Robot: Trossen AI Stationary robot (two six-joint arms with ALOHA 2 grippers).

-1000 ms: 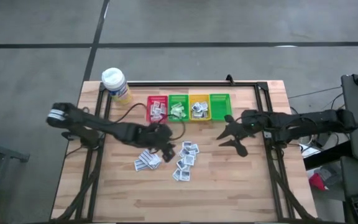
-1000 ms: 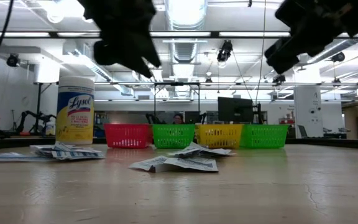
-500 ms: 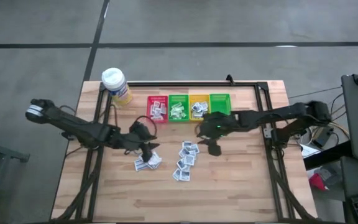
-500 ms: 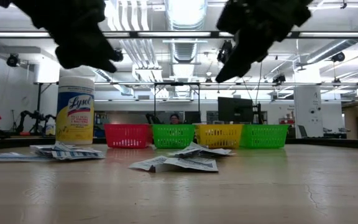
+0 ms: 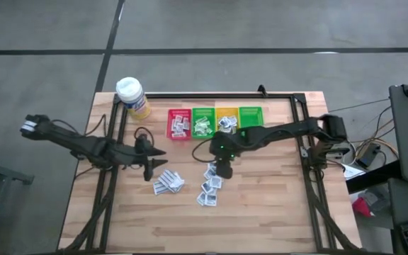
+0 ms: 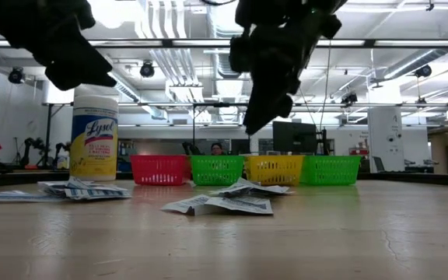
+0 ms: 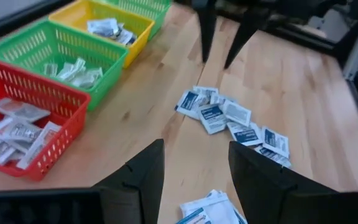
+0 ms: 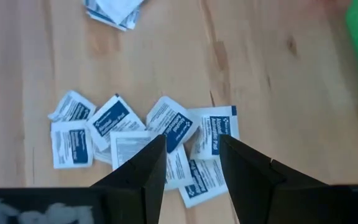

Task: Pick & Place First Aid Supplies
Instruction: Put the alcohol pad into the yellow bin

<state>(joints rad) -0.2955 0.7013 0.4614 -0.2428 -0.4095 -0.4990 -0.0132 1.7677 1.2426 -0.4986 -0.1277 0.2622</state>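
The first aid supplies lie flat on the wooden table in two loose heaps of small white sachets. One heap [image 5: 211, 185] is at the middle and a smaller one [image 5: 167, 184] lies to its left. More sachets lie in the red bin [image 5: 179, 125], the green bin [image 5: 202, 123] and the yellow bin [image 5: 226, 122]. My right gripper [image 5: 221, 170] hangs open above the middle heap [image 8: 160, 134], pointing steeply down, clear of it. My left gripper [image 5: 156, 163] is open and empty above the table, on the far left side of the smaller heap.
Four bins stand in a row at the far edge, the rightmost of them green [image 5: 250, 117]. A yellow wipes bottle with a white cap [image 5: 132, 96] stands at the far left corner. Bare wood lies along the near edge and on the right.
My right gripper has swept from the table's right side toward the left and now hangs over the middle heap, tipped further down. My left gripper has drawn back toward the table's left edge, away from the heaps. The sachets have not moved.
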